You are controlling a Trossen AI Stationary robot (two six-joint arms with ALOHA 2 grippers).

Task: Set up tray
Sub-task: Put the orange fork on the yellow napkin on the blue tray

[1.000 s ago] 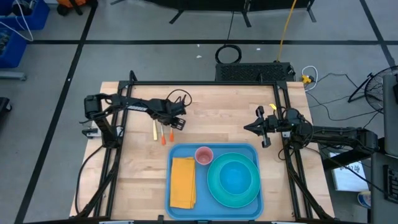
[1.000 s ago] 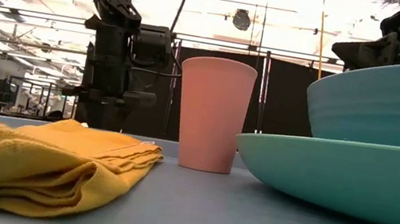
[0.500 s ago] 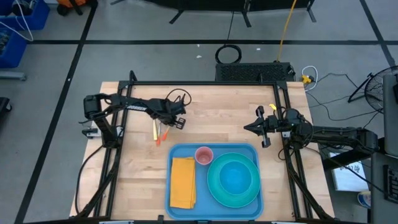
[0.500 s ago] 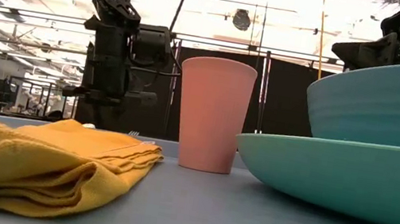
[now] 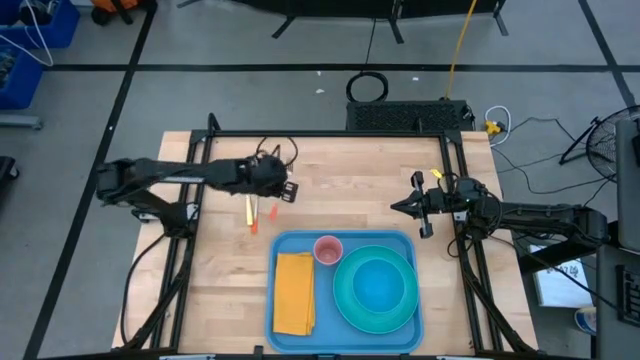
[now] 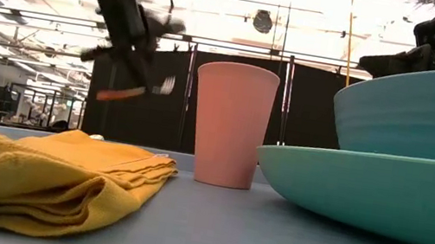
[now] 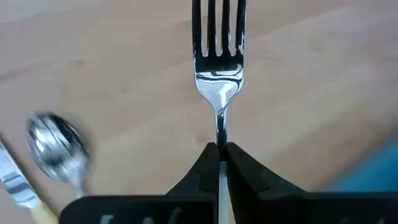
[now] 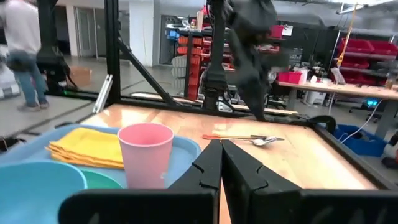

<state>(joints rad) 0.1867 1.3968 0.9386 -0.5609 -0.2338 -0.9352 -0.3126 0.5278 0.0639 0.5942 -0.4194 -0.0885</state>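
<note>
Tray (image 5: 345,241) sits at the table's near edge holding napkin, cup and dishes. Beyond its far-left corner, the left gripper (image 5: 282,188) pinches a fork (image 7: 218,59) by its thin handle; that narrow hold could let it swivel or drop short. Right gripper (image 5: 400,206) waits clenched, empty.

Glossy metal fork (image 7: 218,74), pale matt wooden table (image 5: 340,190), smooth blue plastic tray (image 5: 327,300), yellow cloth napkin (image 5: 294,292)

Left wrist: fork in the grip, over wood.
We see the left gripper (image 7: 220,163) pinched shut on the neck of a fork (image 7: 219,68), tines pointing away from the fingers (image 7: 198,177). Beneath lies the wooden table (image 7: 124,81). A spoon (image 7: 56,146) rests off to one side, blurred, beside a pale handle (image 7: 15,186). Blue shows at one corner.
</note>
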